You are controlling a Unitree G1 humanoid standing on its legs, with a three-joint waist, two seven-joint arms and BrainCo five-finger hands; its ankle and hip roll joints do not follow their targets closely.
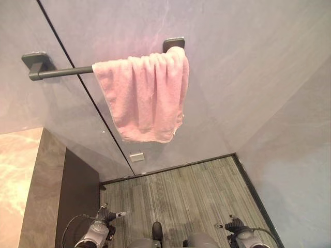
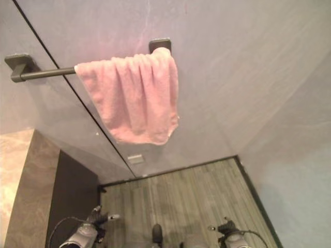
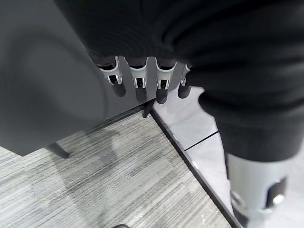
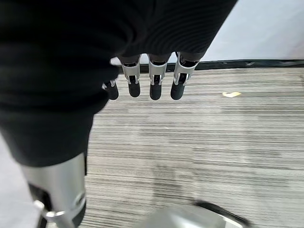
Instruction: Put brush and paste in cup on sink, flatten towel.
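Towel [image 1: 145,95], pink: draped in bunched folds over the right end of a dark wall rail [image 1: 59,71], its lower edge slanted. Left hand [image 3: 137,78]: hung low beside a dark cabinet [image 3: 42,76], fingers relaxed, nothing held. Right hand [image 4: 152,78]: hung above the striped floor [image 4: 199,137], fingers relaxed, nothing held.
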